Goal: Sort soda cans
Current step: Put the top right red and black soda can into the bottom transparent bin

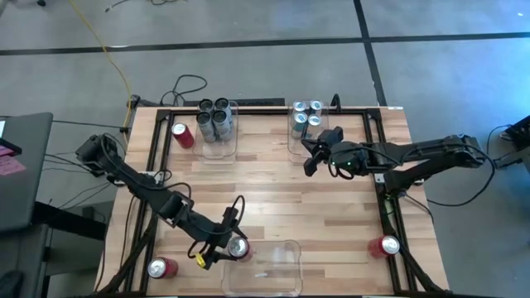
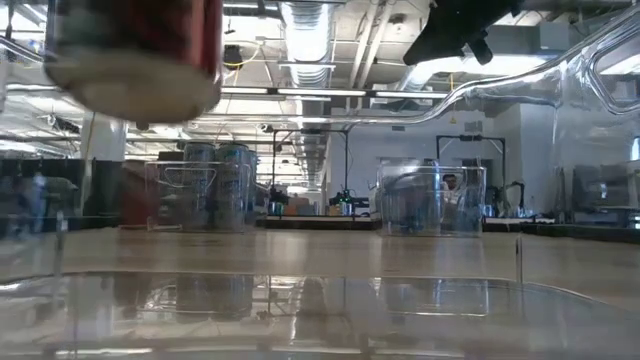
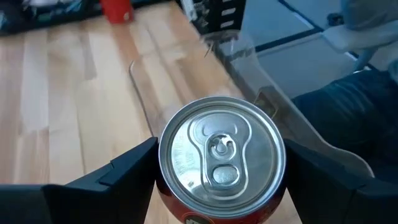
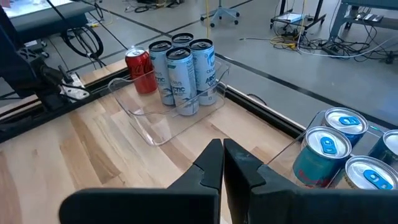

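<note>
The left gripper (image 1: 222, 249) grips an upright red can (image 3: 221, 158) between its jaws, held just at the near bin's (image 1: 286, 273) left wall; the right gripper (image 4: 222, 163), clenched empty, waits far off.

Right claw (image 4: 222, 163) closed – grey cans (image 4: 182, 71) in clear bin (image 4: 149, 121), red can (image 4: 140, 70) beside

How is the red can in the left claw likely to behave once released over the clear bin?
The red can, upright between the left claw fingers, looks rigid and smooth, so it may slip. Being round, it would probably roll if it tipped inside the clear bin.
</note>
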Motion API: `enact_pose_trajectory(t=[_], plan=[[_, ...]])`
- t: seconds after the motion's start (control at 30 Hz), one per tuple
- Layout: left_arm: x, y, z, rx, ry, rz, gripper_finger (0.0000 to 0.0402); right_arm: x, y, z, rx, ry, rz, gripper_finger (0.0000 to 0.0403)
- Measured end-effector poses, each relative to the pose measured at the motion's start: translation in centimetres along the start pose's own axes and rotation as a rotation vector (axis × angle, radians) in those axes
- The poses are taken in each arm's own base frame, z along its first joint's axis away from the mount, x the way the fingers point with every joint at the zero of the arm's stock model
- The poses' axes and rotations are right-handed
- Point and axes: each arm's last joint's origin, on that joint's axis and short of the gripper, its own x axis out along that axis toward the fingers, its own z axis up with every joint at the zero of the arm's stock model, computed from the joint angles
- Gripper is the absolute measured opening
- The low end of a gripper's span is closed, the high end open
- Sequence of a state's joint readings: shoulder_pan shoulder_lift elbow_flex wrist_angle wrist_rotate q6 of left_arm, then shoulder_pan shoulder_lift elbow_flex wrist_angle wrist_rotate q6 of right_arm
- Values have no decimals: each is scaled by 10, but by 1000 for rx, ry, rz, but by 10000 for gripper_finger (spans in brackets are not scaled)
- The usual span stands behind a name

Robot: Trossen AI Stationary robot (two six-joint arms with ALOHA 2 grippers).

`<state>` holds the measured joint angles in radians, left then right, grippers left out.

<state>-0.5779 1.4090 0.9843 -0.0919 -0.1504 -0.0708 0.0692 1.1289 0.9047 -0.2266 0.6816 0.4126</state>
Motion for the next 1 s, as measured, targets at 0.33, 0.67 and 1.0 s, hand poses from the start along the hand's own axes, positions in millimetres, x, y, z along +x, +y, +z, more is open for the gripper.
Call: enact_pose_trajectory(t=[0.33, 0.67, 1.0], plan=[[21, -14, -17, -2, 43, -21, 293, 2, 3, -2, -7, 4, 6, 32], [52, -22, -36, 5, 98, -10, 301, 6, 13, -8, -21, 13, 26, 32], [48, -25, -35, -8, 101, -13, 310, 5, 17, -10, -21, 18, 42, 32]])
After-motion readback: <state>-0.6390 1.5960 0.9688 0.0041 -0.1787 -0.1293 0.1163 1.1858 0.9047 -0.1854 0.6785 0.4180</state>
